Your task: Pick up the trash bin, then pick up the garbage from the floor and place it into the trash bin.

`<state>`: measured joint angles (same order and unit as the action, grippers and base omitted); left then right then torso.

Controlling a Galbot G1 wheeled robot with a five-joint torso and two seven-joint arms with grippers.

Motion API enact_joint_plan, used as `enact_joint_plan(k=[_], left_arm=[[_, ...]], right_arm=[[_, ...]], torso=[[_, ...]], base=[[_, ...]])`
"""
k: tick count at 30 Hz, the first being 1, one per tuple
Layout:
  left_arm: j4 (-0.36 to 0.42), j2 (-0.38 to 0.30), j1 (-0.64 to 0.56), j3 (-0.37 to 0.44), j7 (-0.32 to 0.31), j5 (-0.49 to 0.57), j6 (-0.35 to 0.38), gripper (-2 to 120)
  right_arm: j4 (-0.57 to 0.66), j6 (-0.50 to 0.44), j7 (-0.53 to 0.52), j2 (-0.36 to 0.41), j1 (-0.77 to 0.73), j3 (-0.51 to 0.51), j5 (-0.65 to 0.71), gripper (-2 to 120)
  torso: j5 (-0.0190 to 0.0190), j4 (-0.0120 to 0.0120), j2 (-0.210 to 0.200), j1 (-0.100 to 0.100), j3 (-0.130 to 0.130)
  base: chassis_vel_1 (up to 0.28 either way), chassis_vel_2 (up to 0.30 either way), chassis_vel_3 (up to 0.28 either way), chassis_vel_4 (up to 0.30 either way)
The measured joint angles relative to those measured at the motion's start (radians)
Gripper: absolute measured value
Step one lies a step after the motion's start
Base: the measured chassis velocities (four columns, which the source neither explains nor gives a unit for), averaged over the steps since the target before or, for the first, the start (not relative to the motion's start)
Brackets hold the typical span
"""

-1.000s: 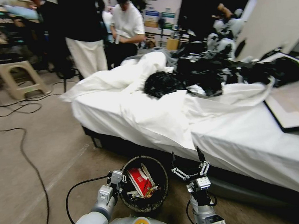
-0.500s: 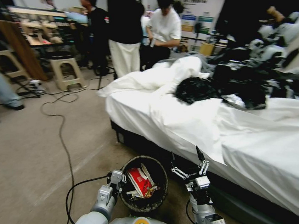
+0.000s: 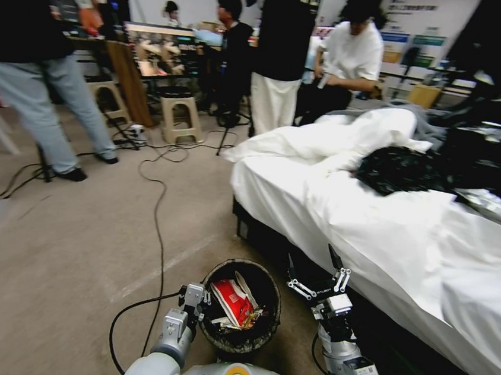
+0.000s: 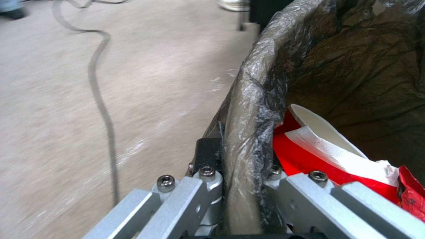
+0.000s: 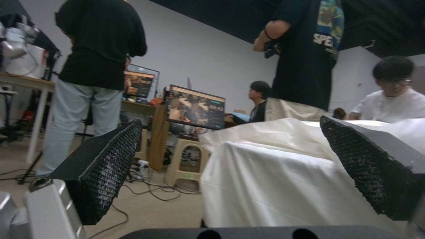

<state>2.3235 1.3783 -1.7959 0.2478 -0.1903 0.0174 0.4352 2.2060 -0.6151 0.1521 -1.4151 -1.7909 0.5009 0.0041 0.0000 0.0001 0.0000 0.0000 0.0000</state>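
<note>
Left gripper (image 3: pixel 195 302) clamps the trash bin (image 3: pixel 241 306) rim at nine o'clock, while the right gripper (image 3: pixel 315 273), spread wide and empty, hangs at two o'clock.

The trash bin (image 3: pixel 241 306) is sitting between the arms, garbage (image 3: pixel 235 302) inside, bed (image 3: pixel 388 238) lying right.

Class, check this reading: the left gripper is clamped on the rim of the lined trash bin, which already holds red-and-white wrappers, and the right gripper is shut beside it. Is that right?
One detail is wrong: the right gripper is open, not shut; the right wrist view shows its pads spread wide with nothing between. The rest stands: the left gripper grips the trash bin rim, red-and-white wrappers inside.
</note>
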Motion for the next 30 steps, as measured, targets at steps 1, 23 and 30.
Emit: enact_joint_plan(k=[1,23,30], left_arm=[[0.000,0.000,0.000,0.001,0.000,0.001,0.000,2],[0.002,0.010,0.005,0.002,0.000,0.005,0.000,2],[0.002,0.010,0.005,0.001,0.000,0.006,-0.003,2]], right_arm=[[0.000,0.000,0.000,-0.001,0.001,0.000,0.000,100],[-0.011,0.000,0.000,-0.007,0.014,-0.002,-0.004,100],[-0.011,0.000,0.000,-0.008,0.012,-0.004,-0.006,100]], torso=[[0.0000,0.0000,0.000,0.000,0.000],[0.0000,0.0000,0.000,0.000,0.000],[0.0000,-0.0001,0.000,0.000,0.000]], base=[[0.130,0.132,0.123,0.134],[0.122,0.127,0.126,0.123],[0.136,0.127,0.116,0.140]])
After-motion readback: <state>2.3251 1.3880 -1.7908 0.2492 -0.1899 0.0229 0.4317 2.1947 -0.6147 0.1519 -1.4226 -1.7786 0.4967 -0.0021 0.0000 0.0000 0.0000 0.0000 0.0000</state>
